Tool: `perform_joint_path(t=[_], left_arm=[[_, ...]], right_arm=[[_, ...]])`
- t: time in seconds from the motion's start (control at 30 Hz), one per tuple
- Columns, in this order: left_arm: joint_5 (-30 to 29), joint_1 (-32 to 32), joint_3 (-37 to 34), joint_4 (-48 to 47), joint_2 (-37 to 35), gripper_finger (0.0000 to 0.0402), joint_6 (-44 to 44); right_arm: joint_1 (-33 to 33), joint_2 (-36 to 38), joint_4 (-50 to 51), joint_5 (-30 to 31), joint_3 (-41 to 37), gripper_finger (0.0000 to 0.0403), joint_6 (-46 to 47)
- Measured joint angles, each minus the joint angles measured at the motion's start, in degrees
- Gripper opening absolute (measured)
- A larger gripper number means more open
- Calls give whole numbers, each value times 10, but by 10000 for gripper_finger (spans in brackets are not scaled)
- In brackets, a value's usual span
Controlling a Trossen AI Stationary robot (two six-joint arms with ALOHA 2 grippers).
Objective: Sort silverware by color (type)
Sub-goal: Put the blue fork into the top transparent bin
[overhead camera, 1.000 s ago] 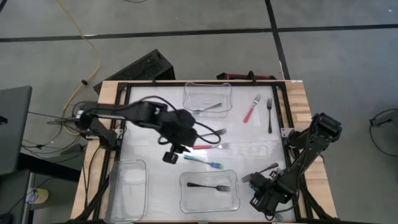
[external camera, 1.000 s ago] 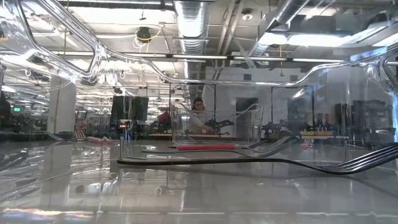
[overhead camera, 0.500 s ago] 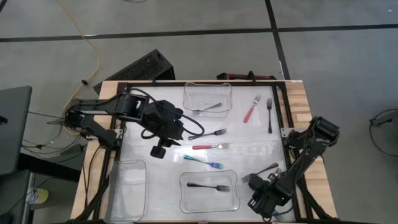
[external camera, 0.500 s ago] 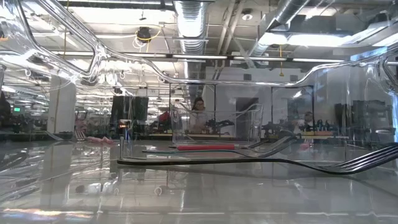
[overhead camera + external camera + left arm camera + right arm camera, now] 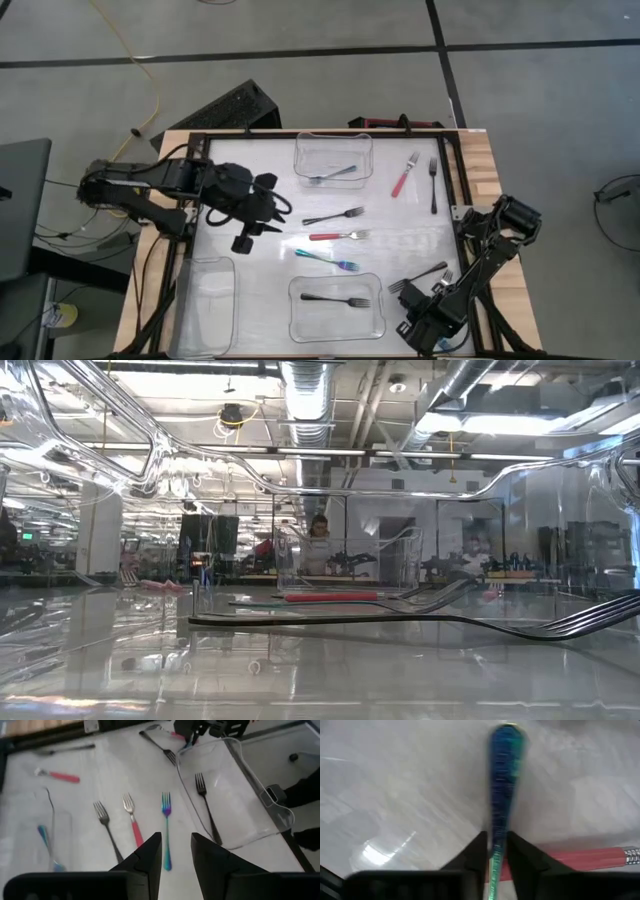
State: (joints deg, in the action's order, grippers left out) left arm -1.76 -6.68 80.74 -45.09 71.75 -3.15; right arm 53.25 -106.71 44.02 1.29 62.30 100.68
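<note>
My left gripper is open and holds nothing; in the high view it hovers over the table's left-centre. Ahead of it lie a dark fork, a red-handled fork and a teal fork, all flat on the white table. My right gripper is at the near right corner, shut on a teal-blue fork. A red handle lies just beside it. Another dark fork rests near that gripper. My right gripper pinches the teal-blue fork's handle between its two fingers, which lie along it. The handle's rounded free end sticks out ahead of the fingertips, over the white table. I cannot tell whether the fork is lifted; the arm hides it in the high view.
A clear bin at the near edge holds a black fork. The far bin holds one fork. A third bin sits at the near left. A red fork and a dark fork lie far right.
My left arm has drawn back from the middle of the table toward its left edge, away from the three forks, which stayed where they were. The right arm has barely shifted.
</note>
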Motion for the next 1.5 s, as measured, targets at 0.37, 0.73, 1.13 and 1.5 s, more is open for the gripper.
perform_joint_path(t=[0.37, 0.73, 1.13, 1.5], left_arm=[[-1, -4, -210, 144, -124, 91, -129], [12, -38, -386, 399, -140, 91, -250], [5, -62, -427, 524, -70, 91, -320], [-74, -62, -427, 622, 8, 91, -423]], right_arm=[[-25, 39, 45, 46, 2, 37, -22], [-62, 185, 101, 157, 4, 37, -52], [-201, 363, 126, 303, 4, 37, -303], [-510, 447, -82, 183, 5, 37, -848]])
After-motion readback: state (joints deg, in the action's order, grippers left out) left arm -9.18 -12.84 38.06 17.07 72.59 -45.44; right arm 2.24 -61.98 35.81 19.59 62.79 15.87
